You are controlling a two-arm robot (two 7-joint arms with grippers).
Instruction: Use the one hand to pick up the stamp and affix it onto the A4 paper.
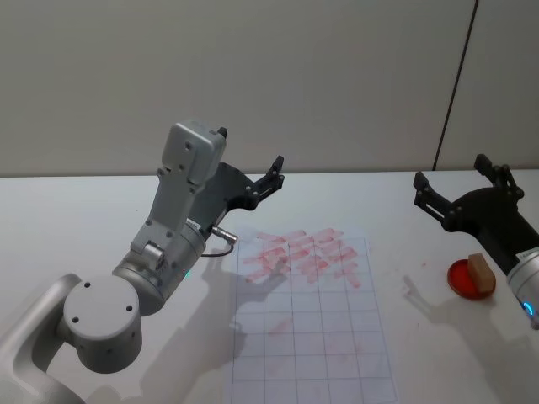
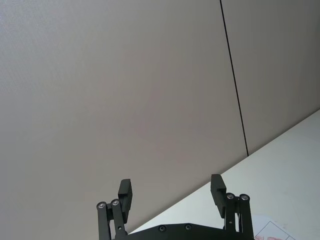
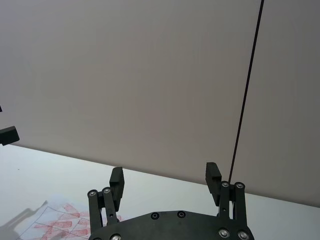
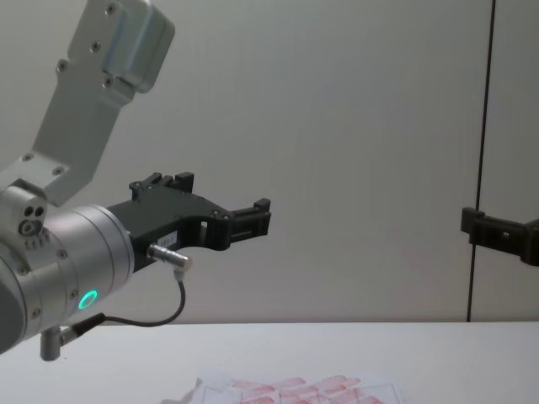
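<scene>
Handling, paper (image 1: 312, 337): thin and limp, flat on the table (image 1: 84, 219) at near centre. Likely to slide or wrinkle under a sideways shove, so better pressed straight down. Far rows crowded with pink-red prints, near squares mostly bare.
Stamp (image 1: 480, 269): small wood-coloured block to the right of the paper and well apart from it, sitting on a round red pad (image 1: 459, 282). Probably light, stiff and hard to damage. Best pinched across two opposite flat sides, high up, keeping the inked face down.
Right gripper (image 1: 450, 172): raised over the right of the table near the stamp, fingers apart, nothing held, aimed at the far wall (image 3: 150, 75).
Left gripper (image 1: 250, 151): raised beyond the paper's far left corner, fingers apart, empty, idle.
Hidden: stamp's underside out of sight against the pad, so no telling how wet with ink; upright or leaning, hard to say. Paper's near edge cut off. Right arm cut off at the right edge.
</scene>
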